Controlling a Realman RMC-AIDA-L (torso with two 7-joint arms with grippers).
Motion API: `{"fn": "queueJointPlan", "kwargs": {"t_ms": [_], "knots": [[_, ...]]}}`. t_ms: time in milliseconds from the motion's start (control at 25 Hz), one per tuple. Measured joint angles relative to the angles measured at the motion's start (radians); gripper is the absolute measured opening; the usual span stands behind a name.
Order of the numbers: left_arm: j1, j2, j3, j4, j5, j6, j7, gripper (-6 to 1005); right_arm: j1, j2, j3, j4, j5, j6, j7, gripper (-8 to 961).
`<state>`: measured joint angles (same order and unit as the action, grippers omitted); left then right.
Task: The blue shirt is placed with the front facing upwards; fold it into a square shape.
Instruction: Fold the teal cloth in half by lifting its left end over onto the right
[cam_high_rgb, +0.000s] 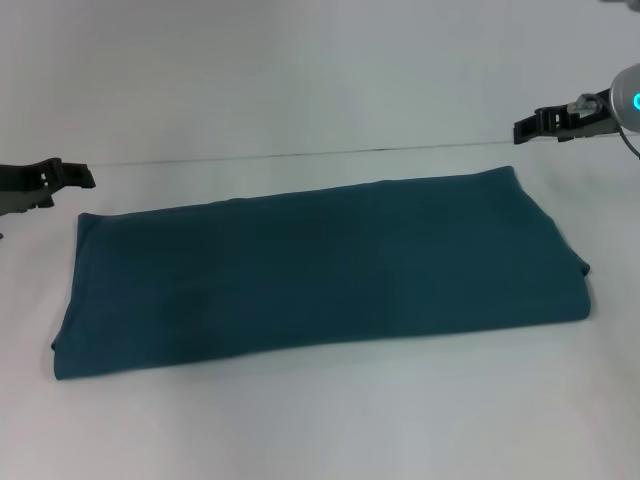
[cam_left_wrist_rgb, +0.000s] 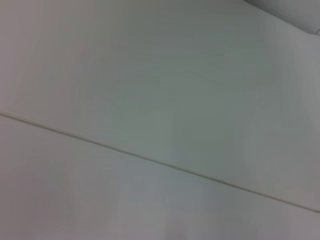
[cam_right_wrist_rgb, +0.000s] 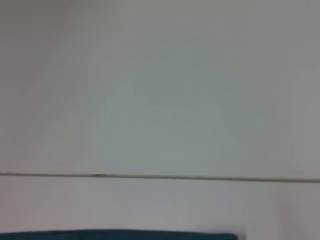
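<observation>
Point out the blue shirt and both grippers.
blue shirt (cam_high_rgb: 320, 270): head view, middle of the folded cloth.
left gripper (cam_high_rgb: 60, 176): head view, dark fingertip end.
right gripper (cam_high_rgb: 545, 123): head view, dark fingertip end.

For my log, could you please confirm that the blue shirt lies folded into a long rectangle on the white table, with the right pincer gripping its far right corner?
Not quite. The shirt does lie folded into a long rectangle on the table, but the right pincer grips nothing; it hovers off the cloth beyond the far right corner, as the head view shows. The left pincer is likewise clear of it.
</observation>
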<state>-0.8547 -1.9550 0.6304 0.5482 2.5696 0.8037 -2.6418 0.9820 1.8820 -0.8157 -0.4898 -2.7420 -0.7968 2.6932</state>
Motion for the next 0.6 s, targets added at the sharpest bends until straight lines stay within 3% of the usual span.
{"fn": "queueJointPlan", "kwargs": {"t_ms": [200,240,600], "knots": [[0.015,0.0,0.0,0.008,-0.029,0.022,-0.001,619,-0.042,-0.027,0.001,-0.043,0.161,-0.104,-0.033,733],[0.019,0.0,0.0,0.013,-0.037,0.03,-0.001,654,-0.053,-0.029,0.001,-0.056,0.191,-0.125,-0.047,748],[0.131,-0.002,-0.002,0.133,-0.24,0.194,0.008,657,-0.199,-0.023,0.028,-0.159,0.523,-0.382,-0.218,849]]}}
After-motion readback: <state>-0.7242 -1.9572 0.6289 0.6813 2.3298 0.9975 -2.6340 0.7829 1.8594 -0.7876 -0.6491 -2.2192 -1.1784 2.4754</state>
